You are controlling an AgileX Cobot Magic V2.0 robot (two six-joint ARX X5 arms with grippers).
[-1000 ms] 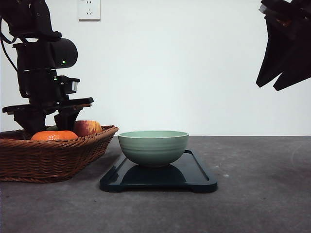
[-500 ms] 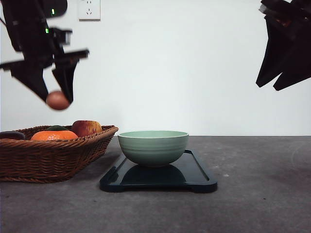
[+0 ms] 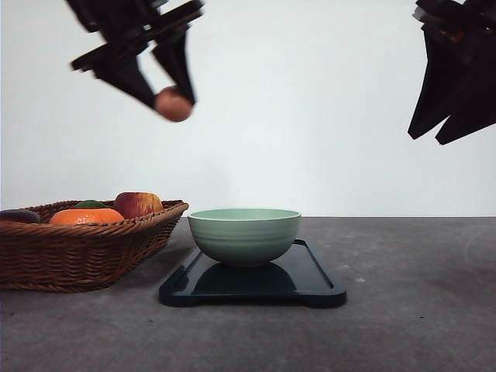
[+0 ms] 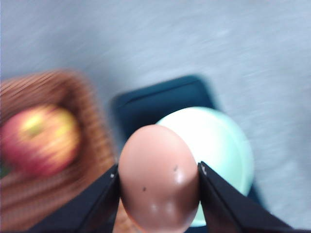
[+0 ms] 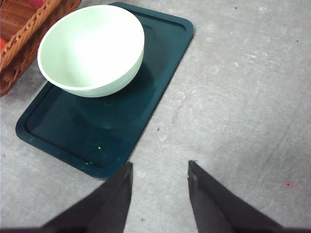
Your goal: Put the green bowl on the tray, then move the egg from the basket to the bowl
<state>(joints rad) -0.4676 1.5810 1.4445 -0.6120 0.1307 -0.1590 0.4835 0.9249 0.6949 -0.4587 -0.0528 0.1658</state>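
The green bowl stands empty on the dark tray in the middle of the table. My left gripper hangs high up, between the basket and the bowl, shut on the brown egg. In the left wrist view the egg sits clamped between both fingers, with the green bowl and the tray below it. The wicker basket sits at the left. My right gripper is raised at the upper right, open and empty; its fingers hover over bare table beside the tray.
The basket holds an orange, a red apple and other dark fruit. A wall socket is partly hidden behind the left arm. Grey table surface lies open to the right of the tray.
My left gripper rose out of the basket with the egg, then moved up and to the right toward the bowl. The right arm, bowl and tray stayed still.
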